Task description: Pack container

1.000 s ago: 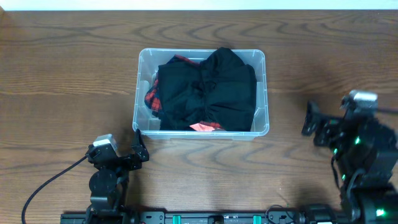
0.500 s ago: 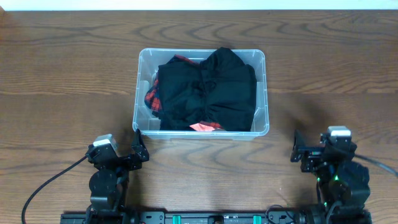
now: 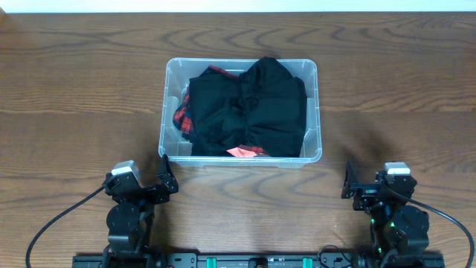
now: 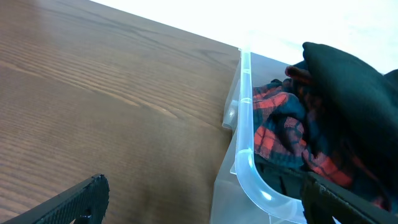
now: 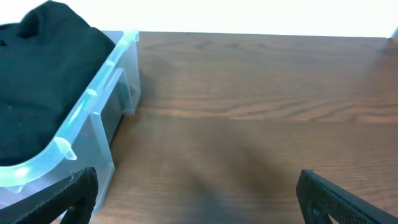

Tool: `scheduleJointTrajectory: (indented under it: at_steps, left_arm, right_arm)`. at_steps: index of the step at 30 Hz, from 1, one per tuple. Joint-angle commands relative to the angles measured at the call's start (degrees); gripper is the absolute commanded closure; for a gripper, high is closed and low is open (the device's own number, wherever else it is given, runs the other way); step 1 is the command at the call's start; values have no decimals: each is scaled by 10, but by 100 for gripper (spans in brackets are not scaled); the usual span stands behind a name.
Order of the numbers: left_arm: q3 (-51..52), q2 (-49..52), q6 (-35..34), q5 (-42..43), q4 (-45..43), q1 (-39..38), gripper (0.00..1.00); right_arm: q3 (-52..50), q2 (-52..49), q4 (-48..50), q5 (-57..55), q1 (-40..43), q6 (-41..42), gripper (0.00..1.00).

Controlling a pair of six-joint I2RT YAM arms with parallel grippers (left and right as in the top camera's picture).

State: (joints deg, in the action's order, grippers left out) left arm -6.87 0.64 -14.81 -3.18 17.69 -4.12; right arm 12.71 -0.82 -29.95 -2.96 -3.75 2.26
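Observation:
The clear plastic container (image 3: 167,112) sits at the table's middle, filled with a black garment (image 3: 249,108) over red plaid cloth (image 3: 182,119). My left gripper (image 3: 165,173) is open and empty at the front left, just below the container's front left corner (image 4: 249,180). My right gripper (image 3: 349,181) is open and empty at the front right, to the right of the container (image 5: 93,106). The plaid cloth (image 4: 280,124) and black garment (image 4: 348,81) show in the left wrist view, and the black garment (image 5: 43,68) in the right wrist view.
The wooden table (image 3: 74,89) spreads around the container on all sides. A pink scrap (image 3: 242,152) lies at the container's front wall. A black cable (image 3: 59,216) runs from the left arm.
My right arm has moved down and to the left, toward the table's front edge, and settled low. The left arm and the container have not moved.

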Motion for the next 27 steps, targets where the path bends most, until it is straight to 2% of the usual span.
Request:
scheduleJointTrajectory:
  at_steps: [1,9,27]
  left_arm:
    - [14,0,1,-3,2,2,2]
    - [14,0,1,-3,2,2,2]
    - [14,0,1,-3,2,2,2]
  right_arm:
    - [-17,5,7,4,-6,-6,1]
    - [-47,5,9,4,-6,-6,1]
    - [-47,4,8,4,-6,-6,1]
